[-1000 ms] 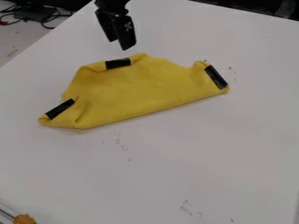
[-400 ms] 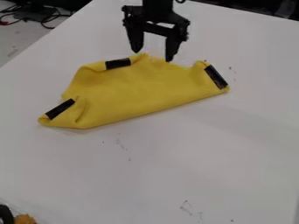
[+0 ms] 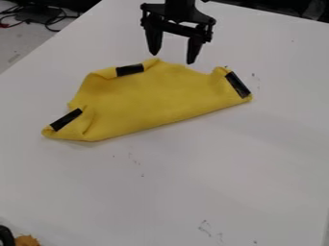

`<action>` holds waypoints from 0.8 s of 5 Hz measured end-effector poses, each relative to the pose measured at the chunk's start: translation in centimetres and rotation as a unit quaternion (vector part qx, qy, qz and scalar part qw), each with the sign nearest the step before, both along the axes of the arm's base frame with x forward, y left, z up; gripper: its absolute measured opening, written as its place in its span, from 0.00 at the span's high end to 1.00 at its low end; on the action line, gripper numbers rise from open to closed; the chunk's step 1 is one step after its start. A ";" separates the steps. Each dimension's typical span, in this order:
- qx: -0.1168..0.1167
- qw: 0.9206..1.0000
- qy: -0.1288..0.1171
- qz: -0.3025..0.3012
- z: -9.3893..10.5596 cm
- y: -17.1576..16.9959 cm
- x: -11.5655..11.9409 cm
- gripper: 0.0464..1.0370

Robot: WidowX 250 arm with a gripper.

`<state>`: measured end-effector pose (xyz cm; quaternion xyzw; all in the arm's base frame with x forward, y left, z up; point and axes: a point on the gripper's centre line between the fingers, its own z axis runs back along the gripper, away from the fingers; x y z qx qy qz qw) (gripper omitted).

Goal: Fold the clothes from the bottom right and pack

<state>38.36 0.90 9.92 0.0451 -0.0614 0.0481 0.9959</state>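
The black gripper (image 3: 172, 57) hangs at the top of the view, just beyond the far edge of the cloth, its two fingers spread wide with nothing between them. The yellow cloth (image 3: 147, 98) lies folded on the white table, with a long straight edge facing the camera. Black tape strips mark it: one at the left corner (image 3: 66, 119), one on the far edge (image 3: 130, 69) and one at the right corner (image 3: 237, 84). The far edge is uneven, with turned-over parts at both ends.
The white table (image 3: 212, 178) extends around the cloth on all sides. At the bottom left corner is an orange-brown object (image 3: 26, 240) beside a black curved one (image 3: 6, 235). Cables (image 3: 48, 19) lie beyond the table at the upper left.
From the upper left, the gripper has moved right and turned so that both fingers show apart; lately it shifted slightly right and up. The cloth has kept its place.
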 end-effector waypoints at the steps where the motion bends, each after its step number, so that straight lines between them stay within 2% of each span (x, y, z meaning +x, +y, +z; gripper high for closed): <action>1: -0.003 1.000 0.022 0.011 -0.5 0.4 -1.3 0.04; 3: -0.014 0.998 0.035 0.043 2.0 -0.9 -7.9 0.04; 4: -0.016 0.995 0.033 0.095 2.9 -0.9 -11.9 0.04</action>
